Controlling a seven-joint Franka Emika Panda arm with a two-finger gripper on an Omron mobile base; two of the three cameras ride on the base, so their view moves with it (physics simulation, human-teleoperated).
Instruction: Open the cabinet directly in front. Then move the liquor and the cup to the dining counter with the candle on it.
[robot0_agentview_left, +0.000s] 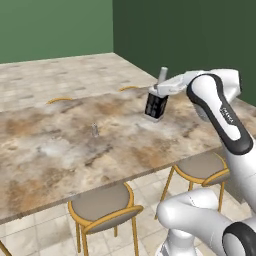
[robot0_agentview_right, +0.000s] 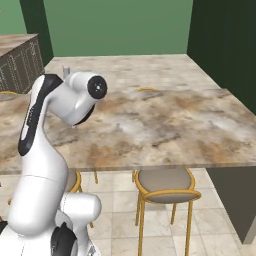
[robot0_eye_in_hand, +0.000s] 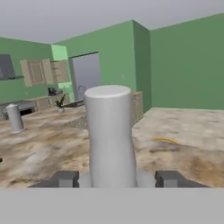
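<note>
Setting: A simulated kitchen with green walls and a pale tiled floor. A long dining counter with a brown-and-beige marble top ran across the room.
Stools: Round grey-seated stools on orange frames stood tucked along the near edge of the counter.
Arm: A white robot arm with dark joints rose from the lower right and reached out over the right part of the counter.
Hand: The gripper was closed around the liquor bottle, its two fingers pressing the sides just below the neck.
Bottle: The liquor was a small, dark, squarish bottle with a pale grey neck. It was tilted, its neck leaning to the right, with its base at or just above the marble; contact could not be told.
Hand camera: From the hand, the bottle's grey neck showed between the two dark fingertips.
Candle: A tiny pale grey candle stood upright on the counter, to the left of the bottle and well apart from it.
Far background: From the hand, beige wall cabinets hung on the far green wall beyond a worktop.
Handling: The bottle looked rigid, smooth and probably glass, so likely slippery and breakable, and fairly heavy for its size. Its flat sides looked the safest place to hold, high on the body and kept level.
Progress: The bottle had yet to be left standing upright; the cup appeared yet to be brought.
</note>
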